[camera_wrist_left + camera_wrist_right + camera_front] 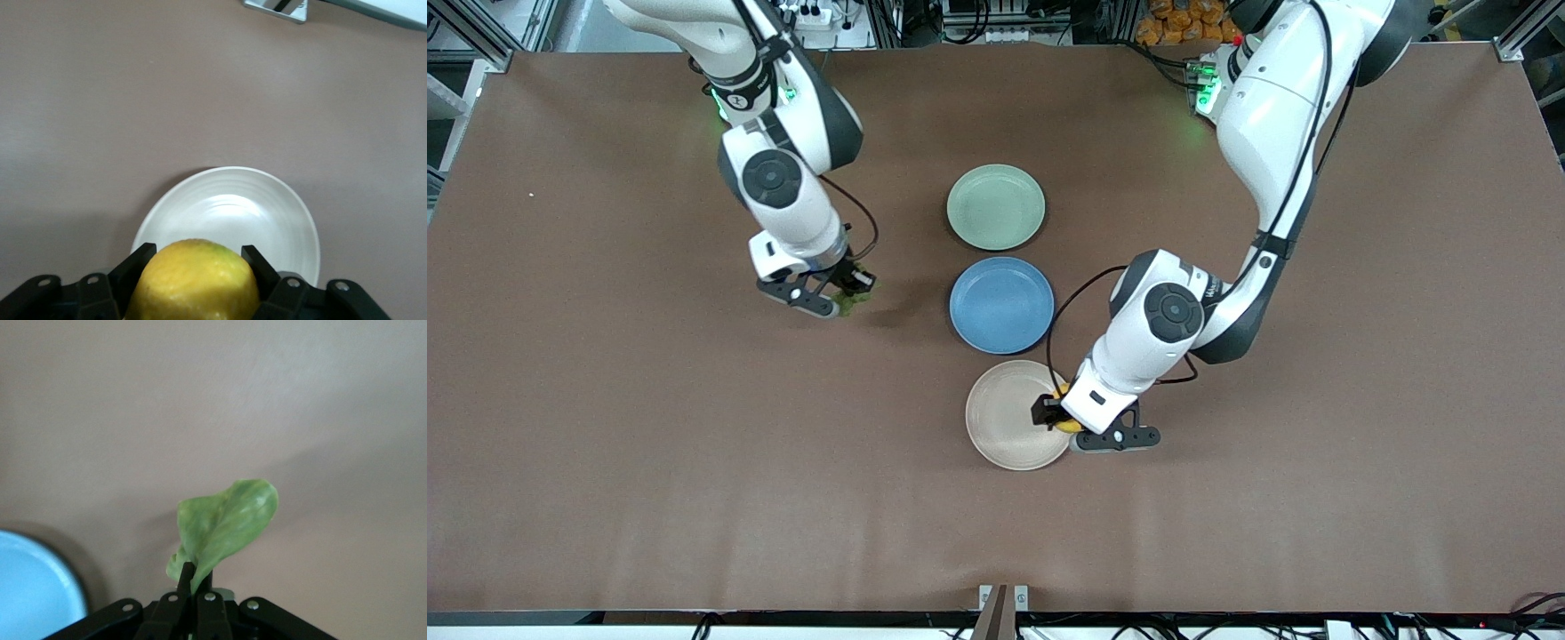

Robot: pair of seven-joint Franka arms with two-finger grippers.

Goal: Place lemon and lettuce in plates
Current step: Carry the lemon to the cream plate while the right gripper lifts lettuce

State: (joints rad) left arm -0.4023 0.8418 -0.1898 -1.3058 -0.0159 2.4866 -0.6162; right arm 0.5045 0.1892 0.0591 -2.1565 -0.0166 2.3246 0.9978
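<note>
We see the left gripper (1060, 418) clamped on the lemon (1065, 423), holding it over the rim of the beige plate (1009, 418) at the side toward the left arm's end of the table. In the left wrist view the lemon (195, 280) sits squarely between the two black fingers (137, 265), with the beige plate (230, 210) spread out below it. We judge it is held there so that a short move inward and a release will drop it in the dish.

The right gripper (845, 298) is pinched tight on the lettuce (854, 302), over bare table toward the right arm's end, well apart from every plate. In the right wrist view the fingers (180, 600) grip the lettuce (223, 523) by its lower edge, so the leaf stands up free of the jaws. The edge of the blue plate (40, 587) shows at the side. We take it the lettuce is meant for the mint plate (996, 206), which is empty, so this arm has to carry it across.

By our count: one lemon, one lettuce leaf, and three plates in a row, the mint one farthest from the front camera, the blue plate (1001, 304) in the middle, the beige one nearest. Two grippers, each holding one item.
</note>
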